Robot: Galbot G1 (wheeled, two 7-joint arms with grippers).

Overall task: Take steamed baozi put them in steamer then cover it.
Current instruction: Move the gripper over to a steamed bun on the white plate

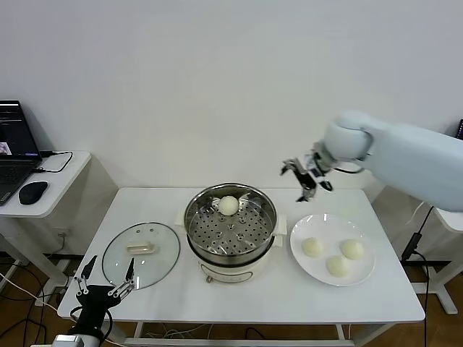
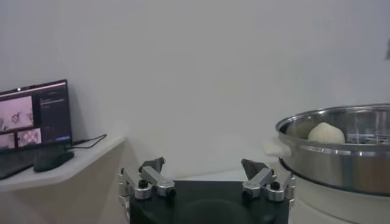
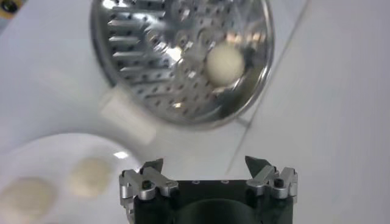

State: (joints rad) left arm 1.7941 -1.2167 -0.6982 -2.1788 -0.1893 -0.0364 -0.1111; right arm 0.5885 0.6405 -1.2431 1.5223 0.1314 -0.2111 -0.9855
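One cream-white round dough bun sits on perforated tray of shiny round steel steamer, counter centre, toward far edge. Three more cream buns on flat white plate, right side of counter. Clear glass cover w/ cream handle lies flat nr left edge. Right pincer above far edge betw. steamer & plate, wide, empty. Left pincer high at near-left corner, wide, empty.

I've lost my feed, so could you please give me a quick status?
Right gripper open, empty, above table behind plate. Left gripper open, parked high. One baozi in steamer; cover off.
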